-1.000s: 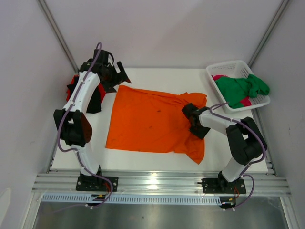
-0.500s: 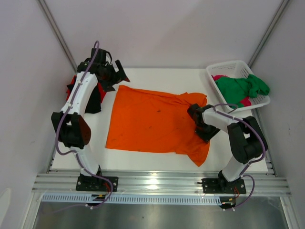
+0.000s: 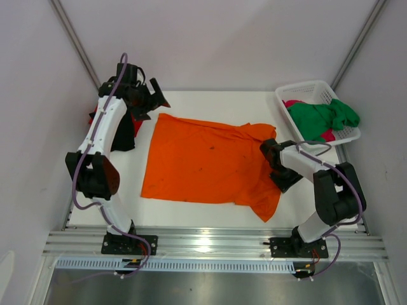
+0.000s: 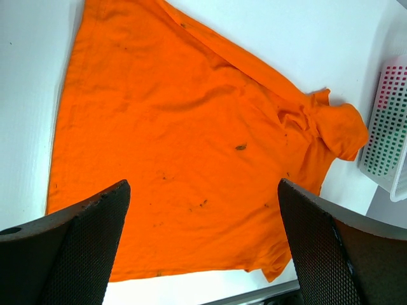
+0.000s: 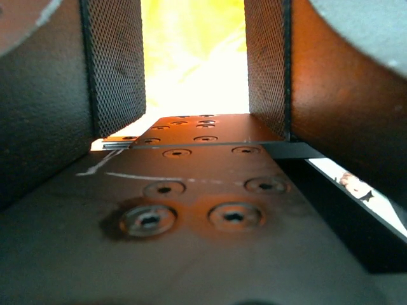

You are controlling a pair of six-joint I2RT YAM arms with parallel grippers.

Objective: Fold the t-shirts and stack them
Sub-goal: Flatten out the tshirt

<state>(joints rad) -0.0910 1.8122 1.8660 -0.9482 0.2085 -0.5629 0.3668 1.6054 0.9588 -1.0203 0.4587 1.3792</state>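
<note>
**Right jaws at the sleeve end, left jaws wide over the far hem corner**

My right gripper [image 5: 194, 76] stands part way open. Its wrist view shows the two mesh pads apart with only an orange-yellow glare in the gap, and I see no cloth pinched there. From above it sits at the right-hand edge of the orange t-shirt [image 3: 203, 162], between the two sleeves; whether it touches the cloth or hangs just over it I cannot tell. My left gripper [image 4: 203, 184] is spread wide and holds nothing. It hangs by the shirt's far-left corner, looking down over the whole garment.

The shirt lies to the left of my right jaws, and to the right of my left jaws and nearer my bases. Its long axis runs left to right across the table [image 3: 210, 101], hem at the left, shoulders at the right. My right arm is closer to the cloth, so I judge the sleeve end falls to it and the far hem corner to the left.

The shirt is bright orange, spread open and mostly flat, with a few dark specks. It is rumpled at the far sleeve, and the near sleeve pokes toward my bases. A green t-shirt [image 3: 321, 117] lies heaped over a pink t-shirt [image 3: 292, 103] in the basket [image 3: 304, 84], well apart at far right.
</note>
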